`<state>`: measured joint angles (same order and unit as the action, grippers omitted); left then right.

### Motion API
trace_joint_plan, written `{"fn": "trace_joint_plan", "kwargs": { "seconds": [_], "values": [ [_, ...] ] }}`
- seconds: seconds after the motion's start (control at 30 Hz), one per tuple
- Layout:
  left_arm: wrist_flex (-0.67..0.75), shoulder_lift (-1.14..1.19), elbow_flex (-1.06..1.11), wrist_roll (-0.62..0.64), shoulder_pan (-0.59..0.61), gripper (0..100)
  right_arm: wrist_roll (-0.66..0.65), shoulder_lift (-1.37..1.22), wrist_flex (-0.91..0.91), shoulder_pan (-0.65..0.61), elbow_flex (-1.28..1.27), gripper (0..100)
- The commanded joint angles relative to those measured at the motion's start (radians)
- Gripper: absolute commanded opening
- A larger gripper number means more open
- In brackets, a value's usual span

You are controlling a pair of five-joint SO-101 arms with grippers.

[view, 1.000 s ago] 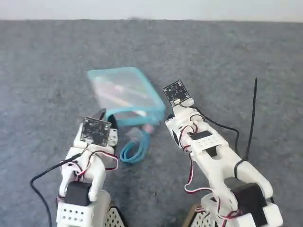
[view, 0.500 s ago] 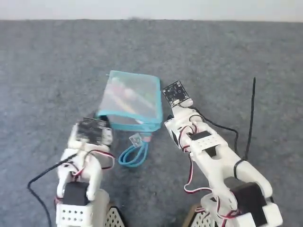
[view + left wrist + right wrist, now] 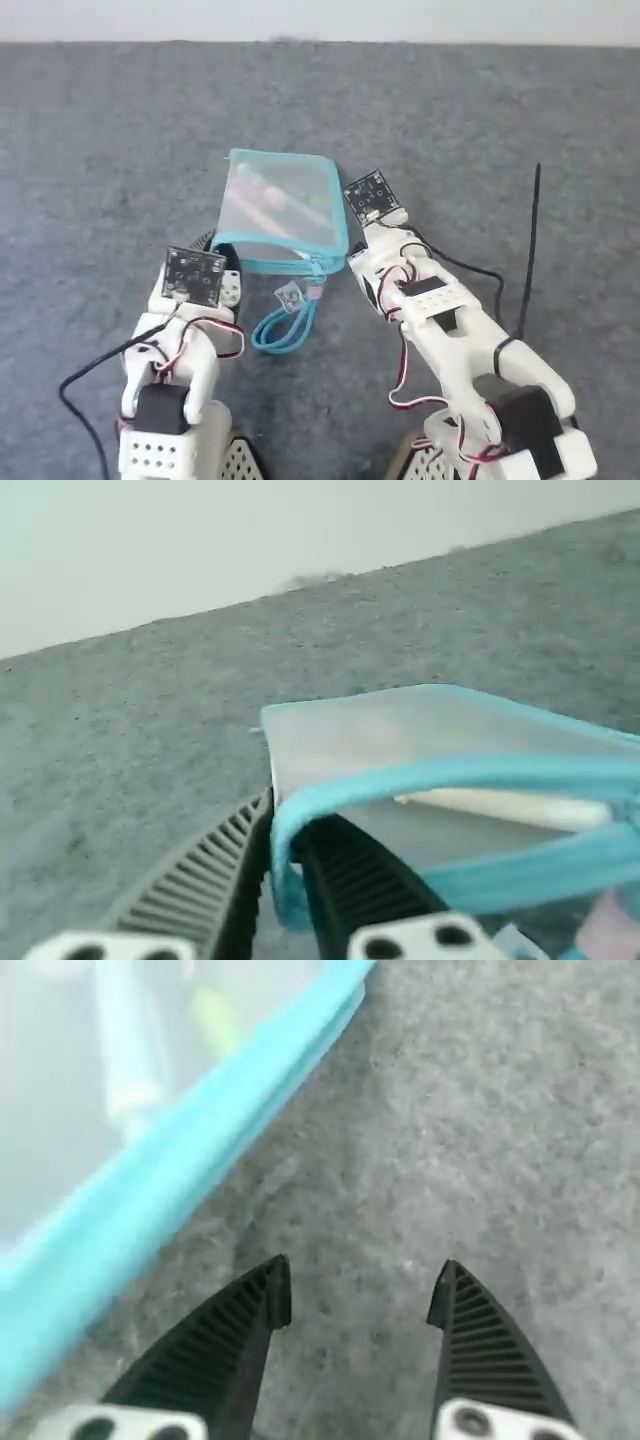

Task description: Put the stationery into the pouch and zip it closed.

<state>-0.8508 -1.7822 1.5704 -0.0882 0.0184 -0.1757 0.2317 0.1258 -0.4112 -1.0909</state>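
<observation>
left claw point(image 3: 287, 825) pinching pouch point(image 3: 420, 740) corner | right claw point(image 3: 360, 1295) open, empty, beside pouch | brace corner taut, pull zip tab point(image 3: 316, 268) straight

- High view: soft, even light from overhead. The grey table point(image 3: 480, 120) is evenly lit from left to right.
- The wall point(image 3: 320, 18) at the far edge is the brightest band, close to washed out.
- Shadows are short and soft-edged, tight under both arms and along the near edge of the pouch point(image 3: 285, 205).
- The pouch's clear face carries a pale, milky sheen.
- Left wrist view: bright wall beyond. The left gripper point(image 3: 285, 820) fingers read near black, with shade pooled under the pouch rim.
- Right wrist view: a faint shadow lies on the table beside the pouch edge. The right gripper point(image 3: 363, 1270) fingers are dark against the lit grey.
</observation>
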Motion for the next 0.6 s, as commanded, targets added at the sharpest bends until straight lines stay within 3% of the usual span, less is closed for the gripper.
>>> {"fn": "trace_joint_plan", "kwargs": {
  "seconds": [0.0, 0.17, 0.3, 0.47, 0.57],
  "values": [
    [0.023, -0.011, -0.041, -0.012, 0.021, 1, 0.011, 0.114, 0.142, -0.041, 0.074, 22.8],
    [0.028, -0.011, -0.041, -0.012, 0.055, 1, 0.009, 0.378, 0.516, -0.125, 0.146, 23.1],
    [0.028, -0.011, -0.041, -0.012, 0.051, 1, -0.005, 0.552, 0.587, -0.128, 0.135, 23.1],
    [0.028, -0.011, -0.041, -0.012, 0.051, 1, -0.302, 0.604, 0.591, -0.13, 0.132, 23.1],
    [0.028, -0.011, -0.041, -0.012, 0.051, 1, -0.365, 0.615, 0.605, -0.143, 0.13, 23.1]
  ]
}}
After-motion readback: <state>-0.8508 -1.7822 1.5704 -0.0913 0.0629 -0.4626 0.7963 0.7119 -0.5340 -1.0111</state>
